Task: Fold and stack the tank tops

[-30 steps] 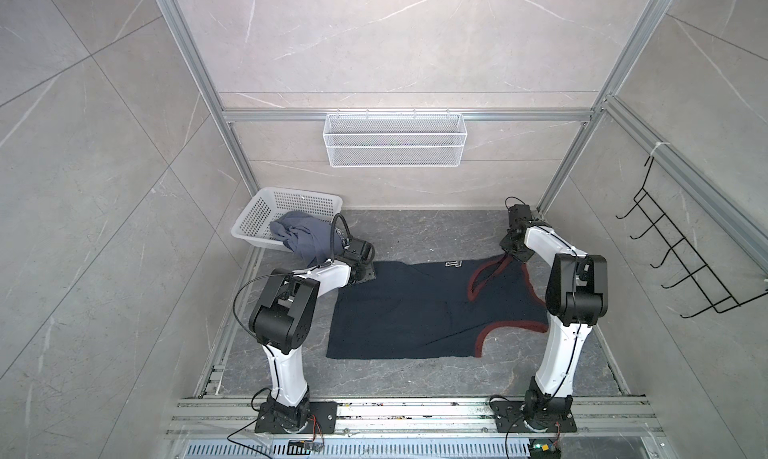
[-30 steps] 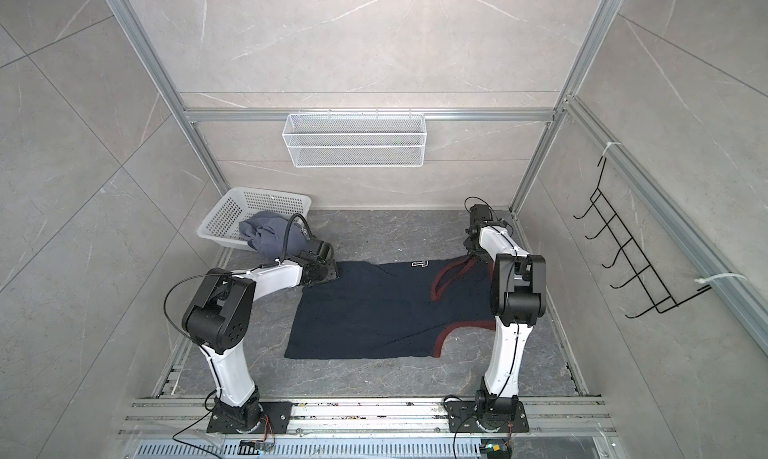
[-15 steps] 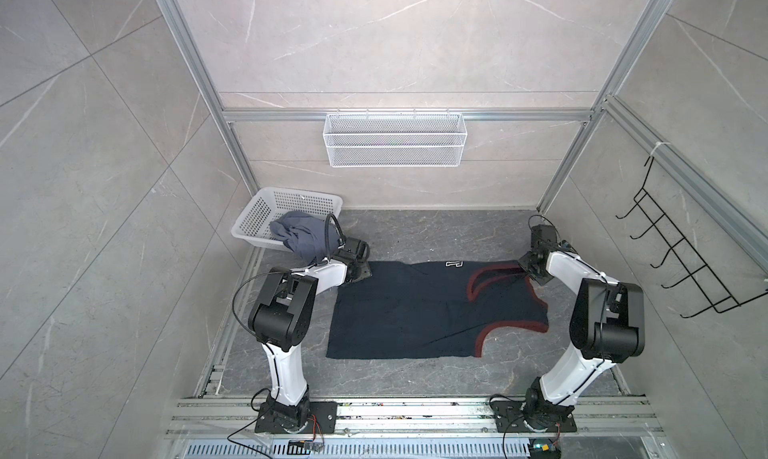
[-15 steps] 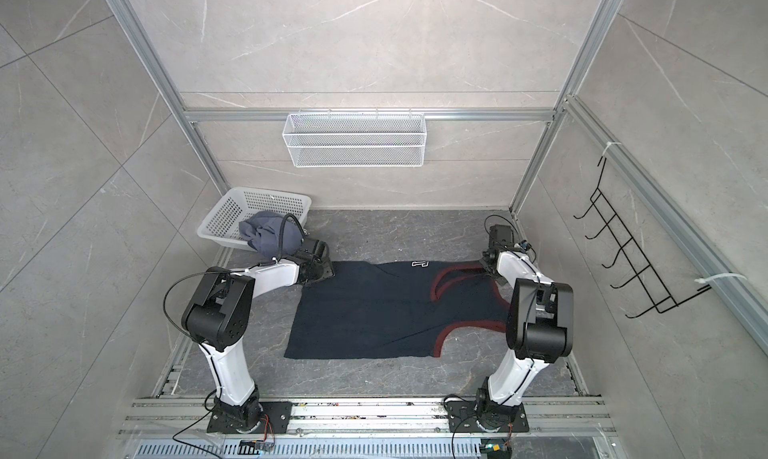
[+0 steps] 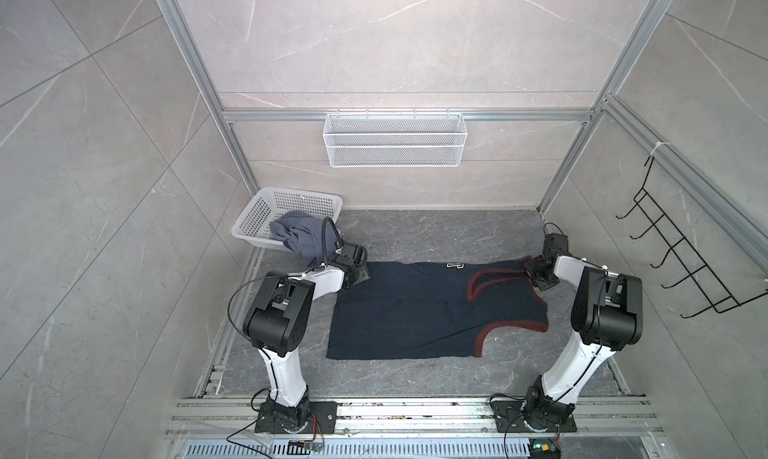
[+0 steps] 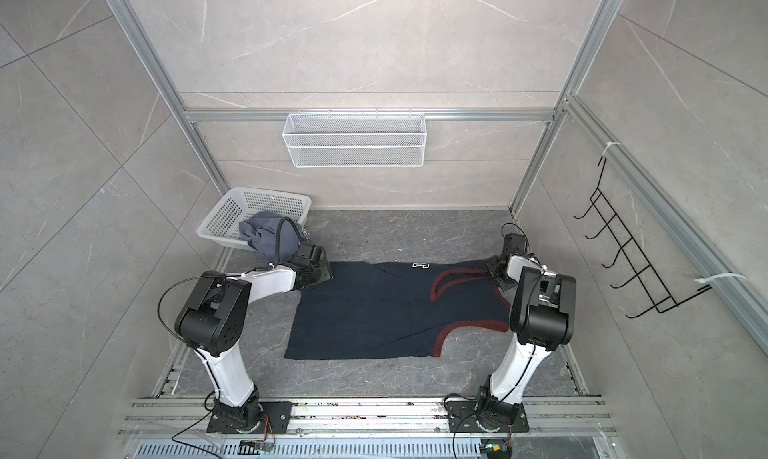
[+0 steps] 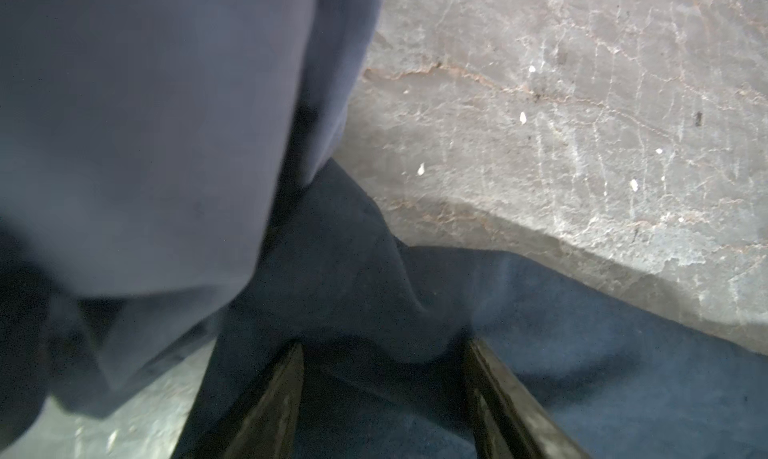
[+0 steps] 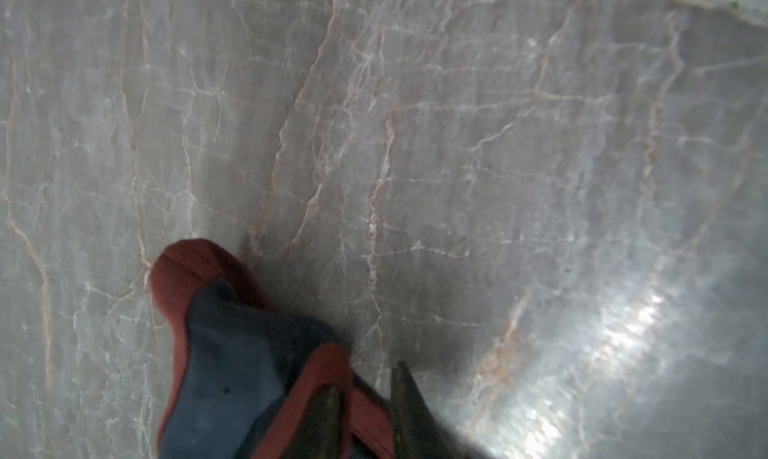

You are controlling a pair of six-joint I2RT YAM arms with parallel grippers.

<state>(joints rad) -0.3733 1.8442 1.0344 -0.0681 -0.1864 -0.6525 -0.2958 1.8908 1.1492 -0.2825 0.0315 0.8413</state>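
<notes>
The dark navy tank top (image 5: 415, 311) (image 6: 374, 311) with dark-red trim lies spread flat on the grey stone floor, straps toward the right. My left gripper (image 5: 362, 276) (image 6: 326, 276) sits low on its far left corner; in the left wrist view it (image 7: 382, 353) stands open, with navy cloth (image 7: 582, 374) lying between the fingers. My right gripper (image 5: 534, 275) (image 6: 497, 276) is at the far right strap end. In the right wrist view it (image 8: 365, 382) is slightly open, red-trimmed strap (image 8: 232, 353) between its fingers. The slate tank top (image 5: 299, 236) (image 7: 145, 145) hangs crumpled over the basket's edge.
A white perforated basket (image 5: 266, 212) (image 6: 232, 207) stands tilted in the back left corner. A white wire shelf (image 5: 395, 145) hangs on the back wall and a black hook rack (image 5: 685, 266) on the right wall. Aluminium rails (image 5: 415, 411) run along the front.
My right gripper has swung out to the right with the strap, stretching the navy top's far edge, and its jaws have parted. The left gripper has barely moved.
</notes>
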